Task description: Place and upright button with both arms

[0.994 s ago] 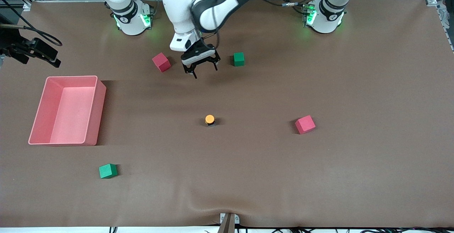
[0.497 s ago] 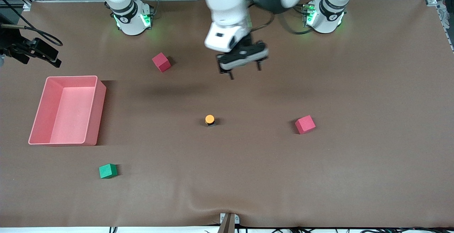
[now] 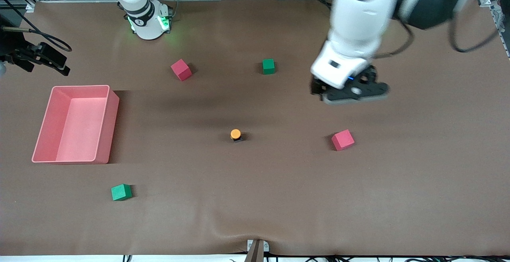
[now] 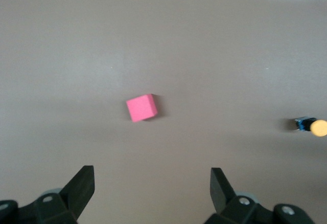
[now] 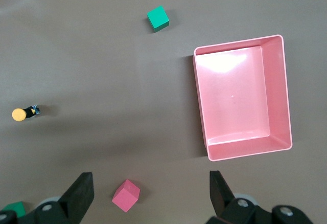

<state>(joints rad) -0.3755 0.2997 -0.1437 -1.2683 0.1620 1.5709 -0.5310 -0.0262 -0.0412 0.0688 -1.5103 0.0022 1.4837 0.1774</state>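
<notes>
The button (image 3: pixel 236 134) stands upright with its orange cap up, mid-table. It also shows in the left wrist view (image 4: pixel 312 126) and the right wrist view (image 5: pixel 24 113). My left gripper (image 3: pixel 350 93) hangs in the air over bare table, toward the left arm's end from the button. In its own view the left gripper (image 4: pixel 152 183) is open and empty. My right gripper (image 5: pixel 150 183) is open and empty, high over the table. It shows at the left edge of the front view, near the right arm's base (image 3: pixel 147 18).
A red cube (image 3: pixel 342 140) (image 4: pixel 141 107) lies below the left gripper's spot in the front view. Another red cube (image 3: pixel 181 69) (image 5: pixel 126 195) and a green cube (image 3: pixel 268 66) lie near the bases. A pink bin (image 3: pixel 109 134) (image 5: pixel 202 101) and a second green cube (image 3: pixel 121 192) (image 5: pixel 158 18) sit toward the right arm's end.
The left arm has swung from over the spot between the red and green cubes toward its own end of the table. The button has not moved.
</notes>
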